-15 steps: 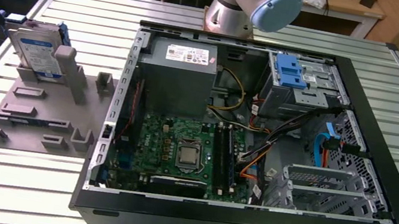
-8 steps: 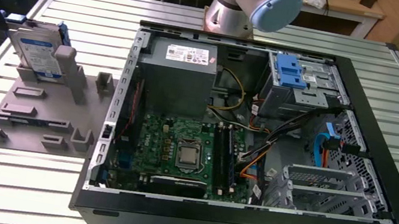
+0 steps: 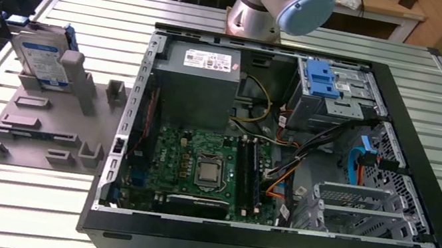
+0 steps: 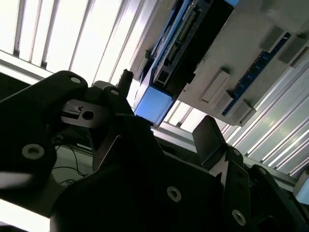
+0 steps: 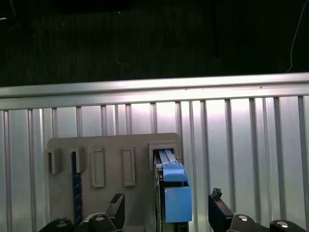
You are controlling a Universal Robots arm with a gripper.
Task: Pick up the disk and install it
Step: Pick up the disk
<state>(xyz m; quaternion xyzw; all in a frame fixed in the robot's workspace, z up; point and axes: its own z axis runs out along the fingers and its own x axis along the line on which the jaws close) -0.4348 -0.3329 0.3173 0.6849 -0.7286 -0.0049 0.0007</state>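
Jaws released, close by the disk

My gripper (image 5: 166,195) hangs wide open near the disk (image 3: 41,60); it stands on edge in a grey rack (image 3: 40,127) on the slatted table (image 3: 11,197).

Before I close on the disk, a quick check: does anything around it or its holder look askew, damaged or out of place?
Nothing stands out. The disk stands in its slot on the grey holder, leaning slightly against a post. The hand is open, with a finger on either side of the disk, apparently not touching it.
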